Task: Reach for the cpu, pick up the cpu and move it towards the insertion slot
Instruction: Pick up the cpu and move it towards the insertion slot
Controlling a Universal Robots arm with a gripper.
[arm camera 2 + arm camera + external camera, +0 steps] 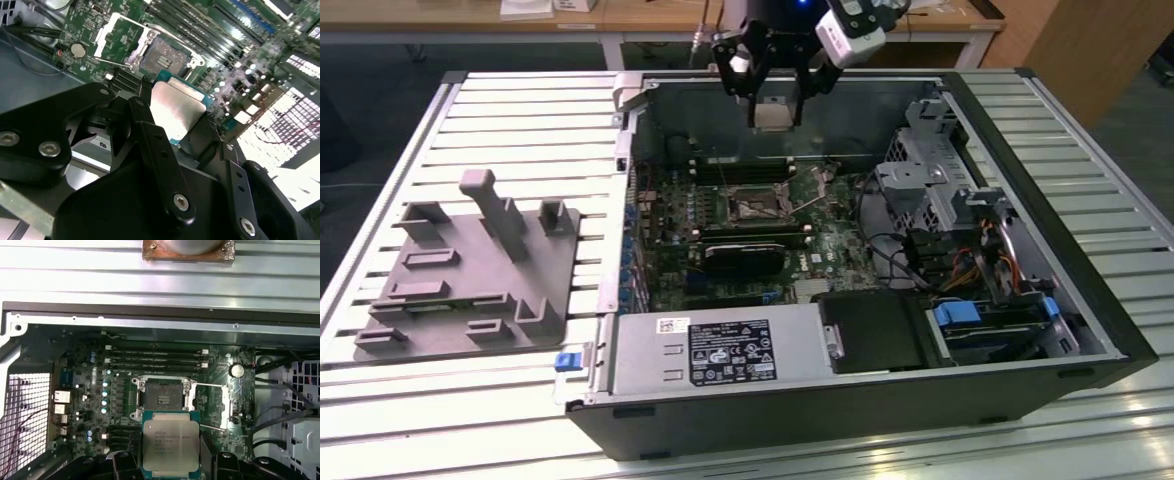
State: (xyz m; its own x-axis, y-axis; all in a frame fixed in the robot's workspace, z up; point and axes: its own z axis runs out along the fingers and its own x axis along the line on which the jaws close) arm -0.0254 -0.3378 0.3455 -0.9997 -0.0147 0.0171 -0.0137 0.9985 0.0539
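Note:
My gripper (775,104) hangs over the back of the open computer case (1067,300), shut on the cpu (775,116), a small silvery-beige square chip held flat between the black fingers (150,130). Both wrist views show the cpu (177,107) (171,442) up in the air above the green motherboard. The insertion slot (757,207) lies below and a little ahead of it, a square socket with a shiny metal frame and a dark centre (162,399) (162,56). Its cover plate (222,402) is swung open to one side.
A grey plastic block with upright posts (467,270) sits on the slatted table at the exterior view's left. Inside the case are a black heatsink-like block (747,255), a power supply (714,350), and drive cages with cables (947,200). The case's back wall (150,315) is close.

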